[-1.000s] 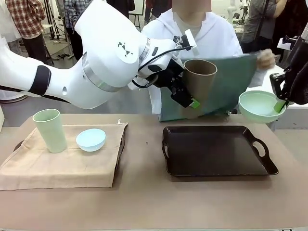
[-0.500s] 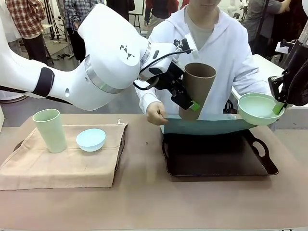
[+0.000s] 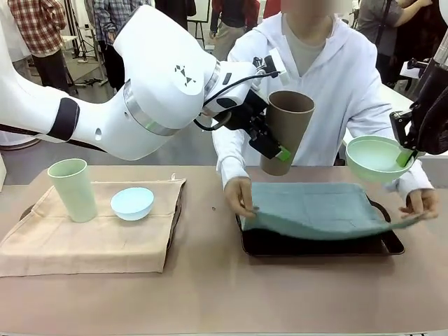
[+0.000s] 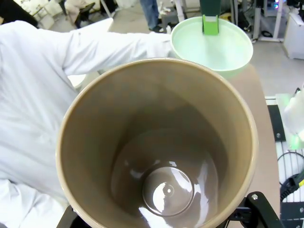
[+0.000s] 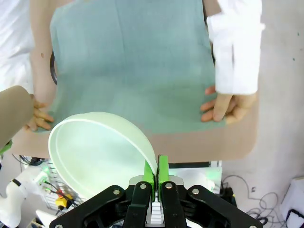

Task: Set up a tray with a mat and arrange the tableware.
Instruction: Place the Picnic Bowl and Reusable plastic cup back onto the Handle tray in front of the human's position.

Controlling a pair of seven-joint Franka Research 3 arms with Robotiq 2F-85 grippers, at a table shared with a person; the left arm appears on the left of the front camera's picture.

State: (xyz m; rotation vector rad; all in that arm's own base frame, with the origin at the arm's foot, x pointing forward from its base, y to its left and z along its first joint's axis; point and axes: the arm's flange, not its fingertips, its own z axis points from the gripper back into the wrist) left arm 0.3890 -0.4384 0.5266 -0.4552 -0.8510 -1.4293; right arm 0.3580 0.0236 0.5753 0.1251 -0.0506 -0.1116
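Note:
My left gripper (image 3: 271, 145) is shut on a brown cup (image 3: 288, 128), held tilted in the air above the tray's far left corner. The left wrist view looks straight into the brown cup (image 4: 161, 156). To the right of the tray, my right gripper (image 3: 405, 157) is shut on the rim of a mint green bowl (image 3: 373, 157); its green pads (image 5: 163, 169) pinch the bowl (image 5: 95, 152). A person's hands (image 3: 240, 197) spread a teal mat (image 3: 315, 208) over the black tray (image 3: 392, 246). A pale green cup (image 3: 72, 189) and a light blue bowl (image 3: 132, 202) stand at the left.
The cup and bowl at the left rest on a beige cloth (image 3: 84, 246) lying over something dark. The person in white stands at the far edge, the other hand (image 3: 423, 201) holding the teal mat's near right corner. Bare tabletop (image 3: 210, 294) runs along the near side.
The person has brought the teal mat down from chest height onto the tray and is flattening it. Both arms have stayed where they were with their loads.

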